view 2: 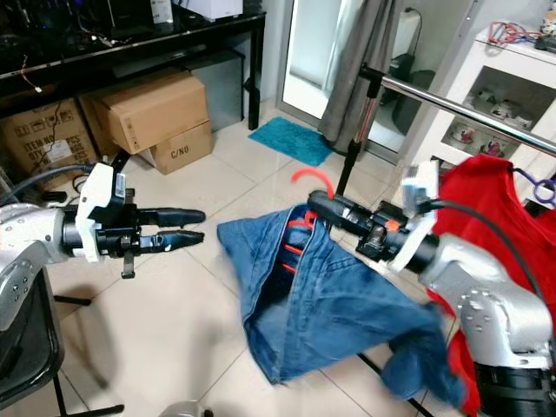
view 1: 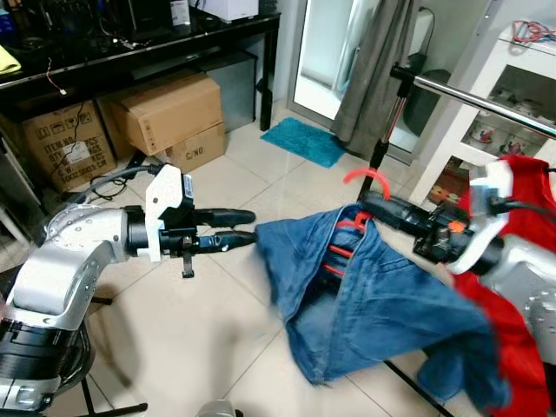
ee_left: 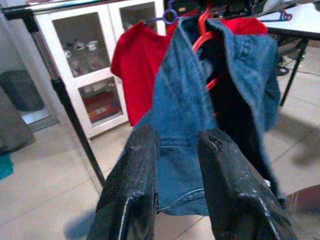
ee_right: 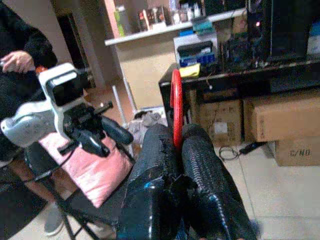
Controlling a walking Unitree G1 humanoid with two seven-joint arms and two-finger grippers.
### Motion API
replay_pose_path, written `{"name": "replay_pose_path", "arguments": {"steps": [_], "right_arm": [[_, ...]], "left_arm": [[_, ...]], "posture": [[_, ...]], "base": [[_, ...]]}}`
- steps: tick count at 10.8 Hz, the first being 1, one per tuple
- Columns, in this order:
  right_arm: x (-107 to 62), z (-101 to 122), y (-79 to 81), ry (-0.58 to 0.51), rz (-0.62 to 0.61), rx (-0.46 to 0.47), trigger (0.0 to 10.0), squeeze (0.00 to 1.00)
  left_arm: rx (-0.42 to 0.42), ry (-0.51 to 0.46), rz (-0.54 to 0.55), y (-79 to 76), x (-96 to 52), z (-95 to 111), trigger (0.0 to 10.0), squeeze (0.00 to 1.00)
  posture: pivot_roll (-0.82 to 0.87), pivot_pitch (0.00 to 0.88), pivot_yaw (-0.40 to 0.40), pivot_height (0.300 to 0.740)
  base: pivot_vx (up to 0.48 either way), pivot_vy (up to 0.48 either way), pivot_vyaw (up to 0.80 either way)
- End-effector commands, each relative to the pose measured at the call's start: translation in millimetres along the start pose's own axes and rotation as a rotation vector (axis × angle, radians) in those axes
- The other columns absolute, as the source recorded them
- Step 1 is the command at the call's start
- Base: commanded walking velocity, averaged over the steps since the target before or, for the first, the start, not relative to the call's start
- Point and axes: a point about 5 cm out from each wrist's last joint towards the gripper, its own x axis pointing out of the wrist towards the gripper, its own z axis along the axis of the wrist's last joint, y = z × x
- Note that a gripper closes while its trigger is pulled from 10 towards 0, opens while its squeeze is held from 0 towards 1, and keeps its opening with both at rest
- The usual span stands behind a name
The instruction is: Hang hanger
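Draping from my right hand, the blue denim jacket hangs open over the pale tiled floor, below and in front of the silver metal clothes rail. Behind my right arm a red cloth garment hangs on that rail from a purple hanger. Brown cardboard boxes sit under the black table. My right hand's fingers are pinched tight on the red plastic hanger inside the jacket collar, its hook curving up, well short of the rail. My left hand hovers just beside the jacket's edge, fingers narrowly parted, gripping nothing.
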Motion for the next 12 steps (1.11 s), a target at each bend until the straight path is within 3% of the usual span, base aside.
{"name": "replay_pose_path", "arguments": {"steps": [1, 2, 3, 4, 6, 7, 9, 12], "right_arm": [[-2.7, 5.3, -3.3, -0.007, -0.055, -0.039, 0.0, 0.00], [0.1, 2.0, -14.0, -0.006, -0.193, -0.060, 0.0, 0.00], [2.4, 1.4, -17.9, -0.028, -0.262, -0.057, 0.0, 0.00], [7.2, 2.2, -18.7, -0.070, -0.318, -0.048, 0.0, 0.00], [24.2, 3.5, -11.6, -0.156, -0.368, -0.026, 0.0, 0.00], [37.9, 2.8, -3.1, -0.188, -0.378, 0.011, 0.0, 0.00], [52.2, 0.0, 11.2, -0.175, -0.332, 0.041, 0.0, 0.00], [60.6, 2.1, 21.6, -0.171, -0.285, 0.059, 0.0, 0.00]], "left_arm": [[0.023, -0.023, 0.047, 4.7, -1.0, 7.3, 10.0, 0.00], [0.028, -0.036, 0.180, 11.9, 1.7, 9.5, 10.0, 0.00], [0.016, -0.041, 0.275, 16.3, 5.3, 6.9, 10.0, 0.45], [-0.005, -0.041, 0.332, 15.5, 13.0, 1.7, 10.0, 1.00], [-0.047, -0.017, 0.426, 11.8, 38.4, -11.3, 10.0, 1.00], [-0.040, -0.037, 0.525, 17.5, 56.2, -15.1, 10.0, 1.00], [-0.011, -0.033, 0.445, 14.0, 88.2, -18.0, 10.0, 1.00], [0.061, -0.037, 0.427, 18.9, 104.6, -13.0, 10.0, 1.00]], "posture": [[0.18, 0.000, -0.037, 0.740], [0.17, 0.000, -0.031, 0.740], [0.18, 0.000, -0.036, 0.740], [0.18, 0.000, -0.038, 0.740], [0.18, 0.000, -0.048, 0.740], [0.18, 0.000, -0.055, 0.740], [0.16, 0.000, -0.053, 0.740], [0.15, 0.000, -0.048, 0.740]], "base": [[0.000, 0.000, 0.00], [0.000, 0.000, 0.00], [0.000, 0.000, 0.00], [0.000, 0.000, 0.00], [0.000, 0.000, 0.00], [0.000, 0.000, 0.00], [0.000, 0.000, 0.00], [0.000, 0.000, 0.00]]}}
